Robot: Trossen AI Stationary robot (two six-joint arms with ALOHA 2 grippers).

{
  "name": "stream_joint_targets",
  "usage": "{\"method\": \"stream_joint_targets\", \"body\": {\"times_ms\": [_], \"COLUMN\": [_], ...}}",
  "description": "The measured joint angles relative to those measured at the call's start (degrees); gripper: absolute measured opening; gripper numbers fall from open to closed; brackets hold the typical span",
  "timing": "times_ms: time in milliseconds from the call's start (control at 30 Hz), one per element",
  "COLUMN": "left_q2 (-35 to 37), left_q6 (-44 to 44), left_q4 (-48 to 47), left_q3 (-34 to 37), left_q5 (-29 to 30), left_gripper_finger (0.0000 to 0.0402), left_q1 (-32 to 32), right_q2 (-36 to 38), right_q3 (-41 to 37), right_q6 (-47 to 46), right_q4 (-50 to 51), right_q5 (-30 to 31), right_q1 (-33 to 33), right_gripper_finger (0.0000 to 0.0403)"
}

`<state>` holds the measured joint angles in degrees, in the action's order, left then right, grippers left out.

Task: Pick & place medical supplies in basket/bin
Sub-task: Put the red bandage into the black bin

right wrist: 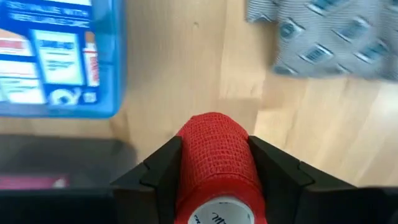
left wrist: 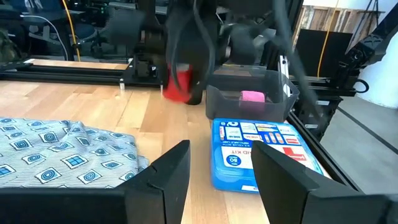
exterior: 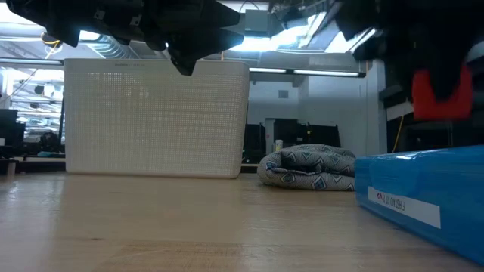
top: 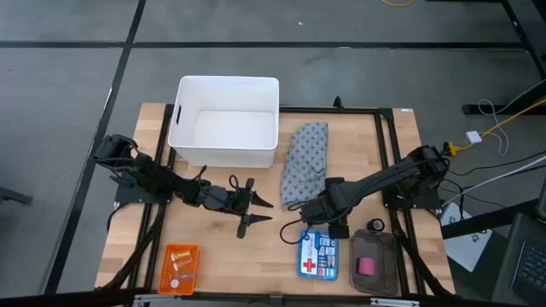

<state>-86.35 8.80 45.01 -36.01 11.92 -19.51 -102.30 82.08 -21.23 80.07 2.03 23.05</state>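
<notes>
A red bandage roll point(right wrist: 214, 168) sits in my right gripper point(right wrist: 214, 149), which hovers between the grey-blue patterned cloth point(top: 304, 160) and the blue first-aid kit box point(top: 318, 254). The low view shows the roll point(exterior: 442, 94) well above the table. My left gripper point(top: 266, 211) is open, high over bare wood left of the cloth, pointing toward the right arm. A pink roll point(top: 367, 266) lies in a grey tray point(top: 373, 281). Tan-gold vials point(top: 177, 256) lie in an orange tray point(top: 179, 269). The white bin point(top: 225, 119) stands at the far edge. My right gripper pinches the red roll by its curved sides point(right wrist: 186, 168) between the two fingers point(right wrist: 273, 171). The fingers come from above, pointing down at a slant, and the roll's axis runs along them, its white-cored end point(right wrist: 217, 218) toward the wrist. The roll is lifted clear of the table.
A small black round piece point(top: 375, 224) lies beside the grey tray. A black frame point(top: 388, 153) runs around the tabletop. Bare wood shows in front of the bin and between the left gripper and the orange tray.
</notes>
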Motion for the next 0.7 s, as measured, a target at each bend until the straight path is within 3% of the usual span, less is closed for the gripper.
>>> {"method": "stream_joint_targets", "body": {"times_ms": [267, 400, 700], "left_q2": [0.0, 0.0, 0.0], "left_q6": [-0.1, -0.1, -0.2], "left_q4": [0.0, 0.0, 0.0], "left_q3": [0.0, 0.0, 0.0], "left_q5": [0.0, 0.0, -0.8], "left_gripper_finger": [0.0166, 0.0166, 0.0166], "left_q1": [0.0, 0.0, 0.1], "right_q2": [0.1, 0.6, 0.6], "right_q3": [11.9, 12.5, 11.2], "right_q6": [-10.4, -16.9, -31.3], "right_q4": [10.0, 10.0, 9.9], "right_q5": [-7.1, -10.7, -9.7], "right_q1": [4.8, 9.8, 22.2], "right_gripper_finger": [0.0168, 0.0167, 0.0167]}}
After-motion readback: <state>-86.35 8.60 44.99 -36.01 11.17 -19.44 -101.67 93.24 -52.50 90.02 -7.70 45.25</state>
